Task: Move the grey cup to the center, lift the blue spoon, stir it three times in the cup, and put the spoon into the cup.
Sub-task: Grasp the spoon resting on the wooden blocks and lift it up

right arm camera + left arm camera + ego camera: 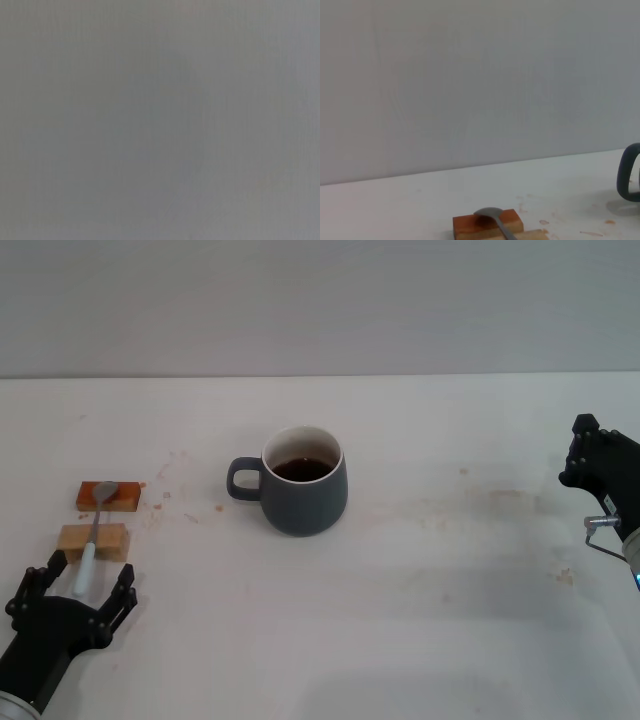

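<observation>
White table (420, 640) with faint brownish stains and specks, most of them left and right of the grey cup (300, 490); plain pale grey wall (320, 300) behind.

Counts: one grey cup, one blue spoon (92, 540), two wooden blocks, two grippers.

The cup stands upright near the table's middle, handle toward the robot's left, cream inside, dark liquid in it. Well to the cup's left are the orange block (109, 496) and, just nearer the robot, the tan block (93, 541). The spoon lies across both: metal bowl on the orange block, neck over the tan block, pale blue handle end overhanging toward the robot.

The left gripper (82, 592) is low on the table, far left of the cup and just nearer than the tan block, fingers spread apart with the spoon's handle tip between them; nothing grasped, and contact with the handle can't be told. The right gripper (588, 462) is far right of the cup at the frame edge, raised, holding nothing visible; its fingers are shut.

Left wrist view is low: spoon bowl (489, 214) on the orange block (487, 224), a sliver of tan block (532, 235), and only the cup's handle (629, 172) at the edge. It shows no gripper fingers. Right wrist view is blank grey, no objects.
</observation>
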